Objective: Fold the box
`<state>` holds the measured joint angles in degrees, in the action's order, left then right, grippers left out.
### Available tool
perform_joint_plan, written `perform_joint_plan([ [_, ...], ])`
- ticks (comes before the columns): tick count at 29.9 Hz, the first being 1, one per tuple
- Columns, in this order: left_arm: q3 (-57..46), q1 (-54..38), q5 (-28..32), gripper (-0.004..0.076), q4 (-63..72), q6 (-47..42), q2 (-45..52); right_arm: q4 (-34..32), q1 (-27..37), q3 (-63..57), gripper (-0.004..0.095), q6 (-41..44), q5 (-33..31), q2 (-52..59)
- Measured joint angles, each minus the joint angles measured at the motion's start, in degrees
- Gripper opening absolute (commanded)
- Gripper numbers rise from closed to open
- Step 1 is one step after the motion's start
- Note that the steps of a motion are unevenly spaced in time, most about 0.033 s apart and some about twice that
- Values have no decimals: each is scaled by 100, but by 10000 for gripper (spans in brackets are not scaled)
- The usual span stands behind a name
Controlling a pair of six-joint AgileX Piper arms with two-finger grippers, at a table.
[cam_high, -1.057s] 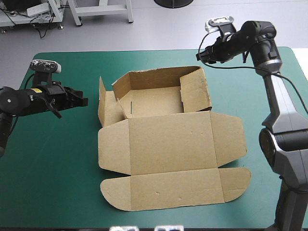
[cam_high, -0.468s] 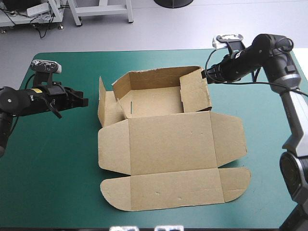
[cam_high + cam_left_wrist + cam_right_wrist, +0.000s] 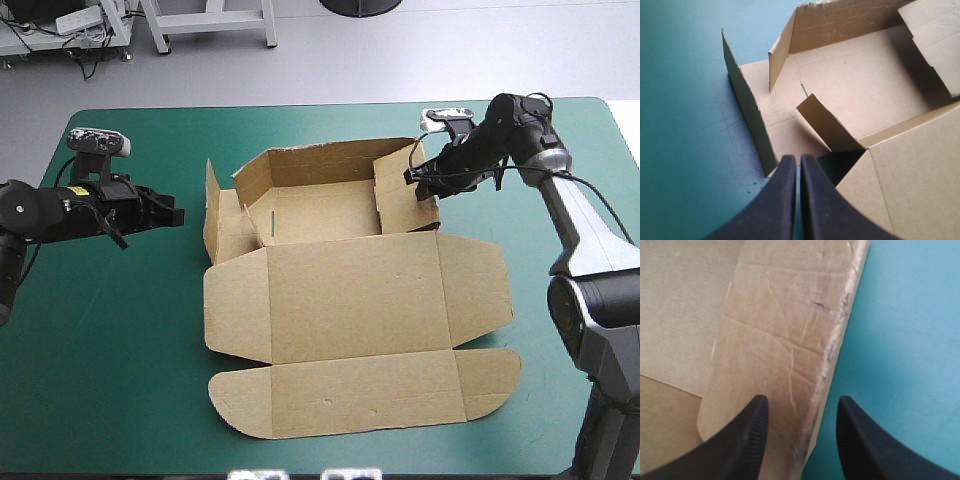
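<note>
The brown box (image 3: 350, 290) lies mid-table as an open tray with raised far, left and right walls; its lid and rounded front flap lie flat toward the near edge. My right gripper (image 3: 418, 180) is open, straddling the top edge of the right wall (image 3: 785, 355), one finger (image 3: 747, 440) inside the box and the other over the teal-green cover. My left gripper (image 3: 172, 213) is shut, empty, hovering left of the box and pointing at its left wall (image 3: 747, 107). In the left wrist view a small inner flap (image 3: 822, 122) leans inside the tray ahead of the gripper (image 3: 796, 165).
Bare teal-green cover (image 3: 110, 330) surrounds the box on the left, right and near sides. Beyond the table's far edge stand metal table legs (image 3: 210, 25) on a grey floor.
My right gripper came down from above the far right corner and moved toward the near side, now astride the box's right wall. The left arm and the box stayed still.
</note>
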<state>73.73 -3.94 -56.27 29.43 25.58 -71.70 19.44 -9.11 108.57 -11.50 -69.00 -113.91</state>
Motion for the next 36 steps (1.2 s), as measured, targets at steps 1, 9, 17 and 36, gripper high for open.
perform_joint_plan([
  [1, 0, 0, 0, 13, 0, 0, 0, 6, 0, 0, 406, -7, 14, -68],
  [9, 0, 0, 0, 11, 0, 0, 0, 483, 0, 0, -3, -252, 514, -450],
  [17, 0, 0, 41, -9, 209, 0, -33, 1037, 0, 64, -1, -403, 960, -475],
  [36, 0, -156, 3474, -9, 2024, -21, -67, 1244, 1544, 2311, -1, -51, -244, 1256],
])
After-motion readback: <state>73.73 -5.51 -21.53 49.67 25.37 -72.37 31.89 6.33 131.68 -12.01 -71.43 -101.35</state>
